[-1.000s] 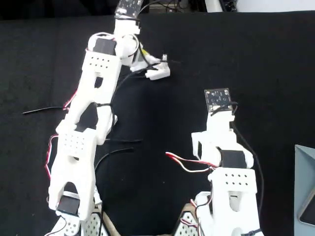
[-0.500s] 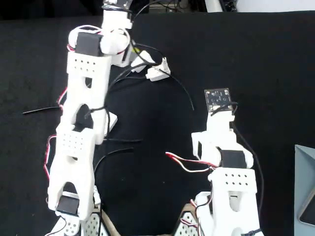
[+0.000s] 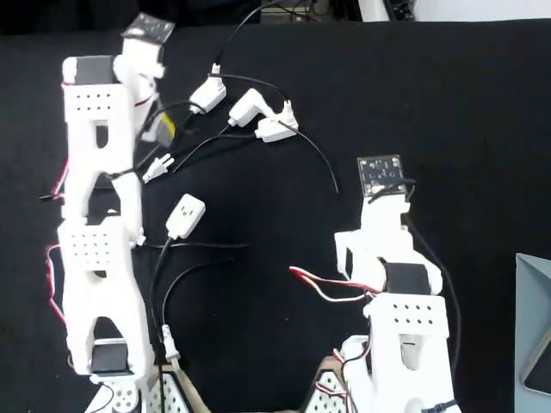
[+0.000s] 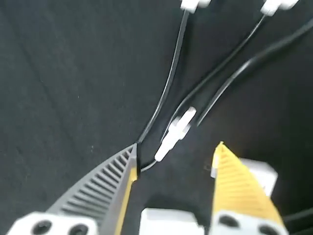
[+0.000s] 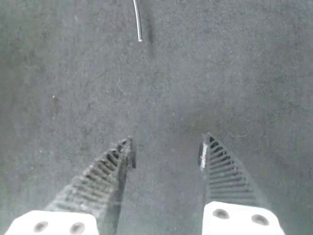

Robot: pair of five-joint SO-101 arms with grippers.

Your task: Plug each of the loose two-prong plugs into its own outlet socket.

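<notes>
My left gripper [image 4: 173, 154] is open, one grey finger and one yellow finger either side of a small white two-prong plug [image 4: 175, 133] lying on the black mat. In the high view that gripper [image 3: 160, 134] hangs at the back left, just above the plug [image 3: 157, 168]. A white outlet socket [image 3: 185, 215] lies nearer the front. Three white plug and socket pieces [image 3: 208, 93] [image 3: 245, 105] [image 3: 277, 129] lie on black cables at the back centre. My right gripper [image 5: 166, 149] is open over bare mat with nothing between its fingers.
Black cables [image 3: 314, 155] curl across the mat between the arms. Another small plug [image 3: 170, 348] lies at the front by the left arm's base. A loose cable end [image 5: 138, 22] lies ahead of my right gripper. A grey tray [image 3: 535, 327] stands at the right edge.
The left arm has swung left, away from the white pieces at the back centre, uncovering the plugs and the outlet socket. The right arm has stayed still.
</notes>
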